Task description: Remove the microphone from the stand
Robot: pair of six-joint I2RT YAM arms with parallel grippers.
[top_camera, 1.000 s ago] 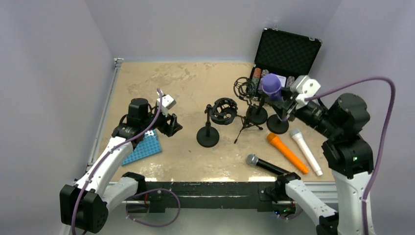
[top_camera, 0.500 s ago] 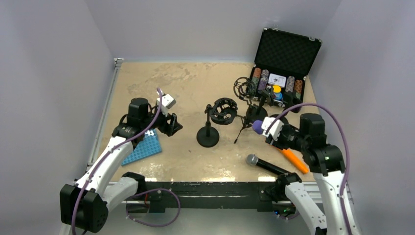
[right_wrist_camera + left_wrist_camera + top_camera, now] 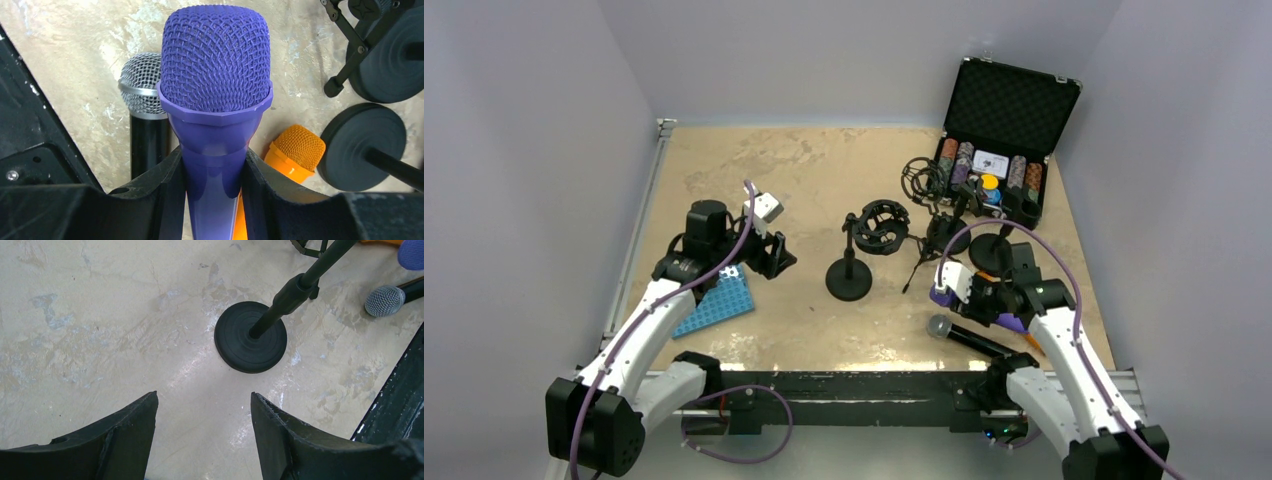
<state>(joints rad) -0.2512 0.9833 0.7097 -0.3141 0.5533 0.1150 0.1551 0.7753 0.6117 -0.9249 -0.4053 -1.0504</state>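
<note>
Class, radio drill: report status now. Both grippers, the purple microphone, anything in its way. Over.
Right gripper shut on purple microphone, clear of the stands. Left gripper open, empty. Black microphone and orange microphone lie just below it.

- The right fingers (image 3: 965,301) sit low over the counter (image 3: 804,170) near its front right edge, closed on a purple microphone (image 3: 940,297) whose head pokes out to the left.
- Just in front of it lies a black microphone (image 3: 974,341) with a silver head.
- A stand (image 3: 849,277) carrying a shock mount rises mid-counter.
- The left fingers (image 3: 779,258) hang near a blue mat (image 3: 719,302).
- An open black case (image 3: 1009,105) stands at the far right corner.
</note>
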